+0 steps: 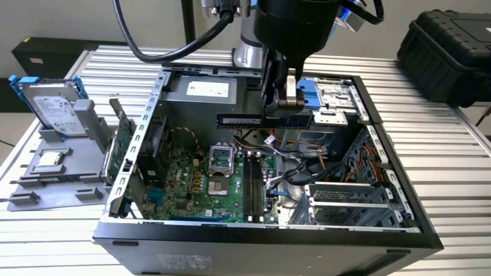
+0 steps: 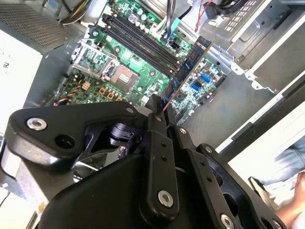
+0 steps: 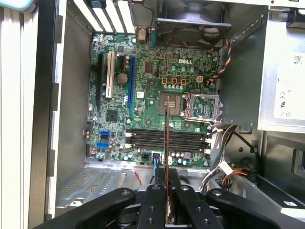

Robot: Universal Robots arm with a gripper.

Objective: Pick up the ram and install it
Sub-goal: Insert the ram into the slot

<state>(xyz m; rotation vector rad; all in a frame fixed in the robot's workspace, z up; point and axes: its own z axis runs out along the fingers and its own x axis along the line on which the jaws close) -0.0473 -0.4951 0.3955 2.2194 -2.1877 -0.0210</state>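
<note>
Hanging straight down over open computer case (image 1: 268, 244), arm (image 1: 295, 26) has pincer (image 1: 282, 110) clamped on ram (image 1: 241, 121), stick level above motherboard (image 1: 184, 184).

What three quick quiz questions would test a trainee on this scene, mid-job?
1. True or false: the long dark blue-green ram stick is already seated in the green motherboard.
2. The black tool is: A open and empty; B shut on the ram stick; C resting on the motherboard.
3. In the first wrist view, are the long black memory slots filled or empty?
Key: 1 false; 2 B; 3 empty.
</note>
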